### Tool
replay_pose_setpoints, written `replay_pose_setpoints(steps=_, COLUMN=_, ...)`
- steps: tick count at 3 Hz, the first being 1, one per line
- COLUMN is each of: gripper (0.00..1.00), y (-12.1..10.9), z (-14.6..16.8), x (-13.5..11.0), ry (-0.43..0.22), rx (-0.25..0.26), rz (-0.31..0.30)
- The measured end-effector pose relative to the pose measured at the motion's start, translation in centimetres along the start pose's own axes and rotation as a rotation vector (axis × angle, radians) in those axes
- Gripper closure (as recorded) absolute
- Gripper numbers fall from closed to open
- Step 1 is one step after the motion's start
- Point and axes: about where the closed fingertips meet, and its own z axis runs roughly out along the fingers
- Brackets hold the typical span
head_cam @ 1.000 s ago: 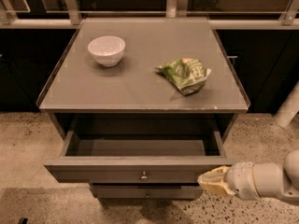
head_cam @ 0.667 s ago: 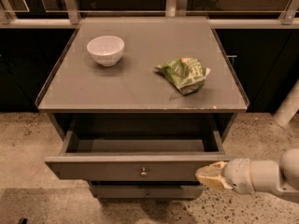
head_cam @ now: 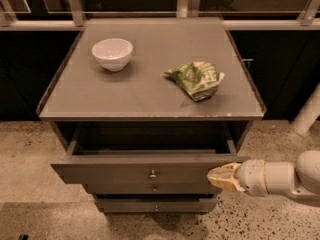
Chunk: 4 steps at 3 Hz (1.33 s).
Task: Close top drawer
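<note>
The top drawer (head_cam: 115, 169) stands pulled out beneath the counter (head_cam: 150, 101), its round knob (head_cam: 153, 174) facing six o'clock. The pincer (head_cam: 222, 177) reaches in from four o'clock, its tip at the front panel's right end. On the counter, a white bowl (head_cam: 112, 53) sits at ten o'clock and a crumpled green packet (head_cam: 196, 79) at three o'clock.

The gripper (head_cam: 223, 177), low at the right of the view, is a pale yellow-tan, wedge-shaped piece tapering to a blunt tip, noticeably warmer in colour than the rest of the arm. Directly behind it sits a rounded off-white wrist housing (head_cam: 251, 177). A smooth light-grey cylindrical link (head_cam: 279, 178) follows, set off by a darker seam and swelling into a bulbous pale joint (head_cam: 309, 168) at the frame's right edge.
</note>
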Motion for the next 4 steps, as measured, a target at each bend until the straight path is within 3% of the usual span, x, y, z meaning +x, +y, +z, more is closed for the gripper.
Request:
replay_pose_setpoints(steps=1, gripper=1.0, y=-2.3, z=0.6, x=-0.6, ry=-0.027, rx=0.032, rz=-0.023)
replay_pose_setpoints(steps=2, gripper=1.0, y=-2.8, z=0.6, x=-0.8, ry=-0.032, rx=0.038, rz=-0.027)
replay_pose_setpoints(steps=4, gripper=1.0, y=-4.3, z=1.1, x=-1.5, ry=-0.018, rx=0.159, rz=-0.06)
